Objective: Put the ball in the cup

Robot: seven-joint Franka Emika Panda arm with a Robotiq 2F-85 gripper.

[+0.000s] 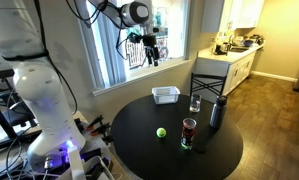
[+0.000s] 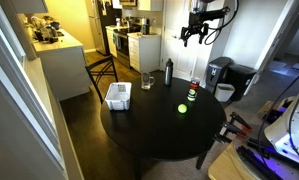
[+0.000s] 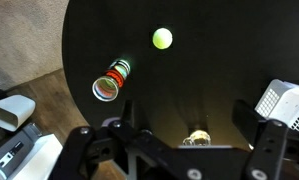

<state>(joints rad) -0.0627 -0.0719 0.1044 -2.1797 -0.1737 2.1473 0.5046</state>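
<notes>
Zero grip right now: your gripper [image 1: 147,52] hangs wide open and empty, way up above the table [image 1: 139,152], while the ball [image 1: 160,132] sits well below it, near the cup [image 1: 189,133].

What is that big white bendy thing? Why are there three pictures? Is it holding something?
The white bendy thing is a robot arm. At its end is a gripper, like a hand with two fingers. Two pictures come from cameras standing in the room. The third comes from a camera on the arm's wrist, looking down. On the round black table are a little green ball, a reddish-brown cup, a clear glass, a dark bottle and a white basket. The gripper is open, high above the table, and holds nothing. The ball lies beside the cup, not in it.
</notes>
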